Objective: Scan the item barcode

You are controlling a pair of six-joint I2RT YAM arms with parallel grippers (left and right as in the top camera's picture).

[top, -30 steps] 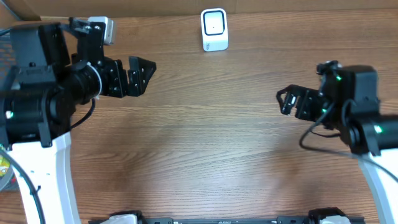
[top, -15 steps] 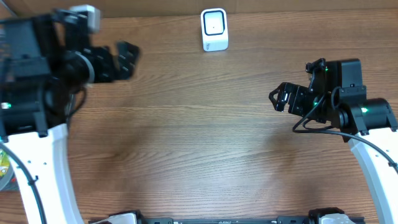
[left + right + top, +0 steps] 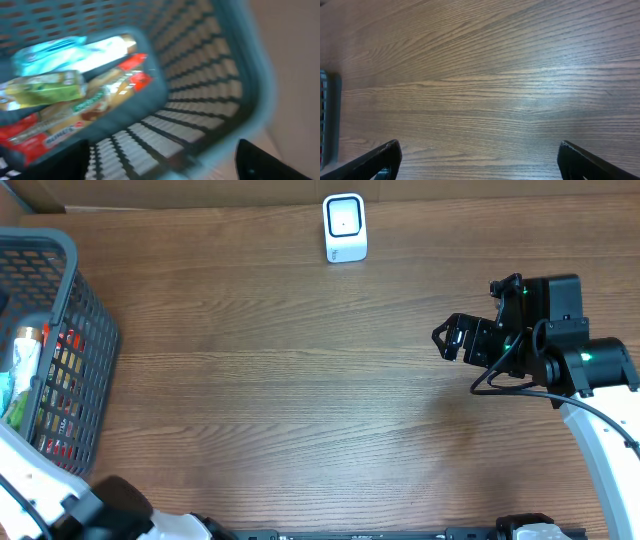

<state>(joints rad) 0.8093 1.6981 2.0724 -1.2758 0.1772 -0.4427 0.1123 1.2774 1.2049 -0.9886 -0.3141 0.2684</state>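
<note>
The grey mesh basket [image 3: 99,330] stands at the desk's [image 3: 300,410] left edge, partly out of the overhead view, and the packets [image 3: 45,375] sit inside it; none is held. In the blurred left wrist view the left gripper [image 3: 165,162] hangs above the basket's open top with its dark fingertips [image 3: 260,157] wide apart and nothing between them. Below it lie a pale blue packet [image 3: 55,52], a green one [image 3: 45,87] and red wrappers [image 3: 37,140], heaped together; no barcode can be made out. The small white scanner [image 3: 345,227] stands upright at the far edge, about midway along it, well apart from the basket. The right gripper [image 3: 452,340] hovers over bare wood toward the right edge, pointing left, its jaws spread and empty; its own camera shows only woodgrain and a sliver of the basket at the frame's left side
</note>
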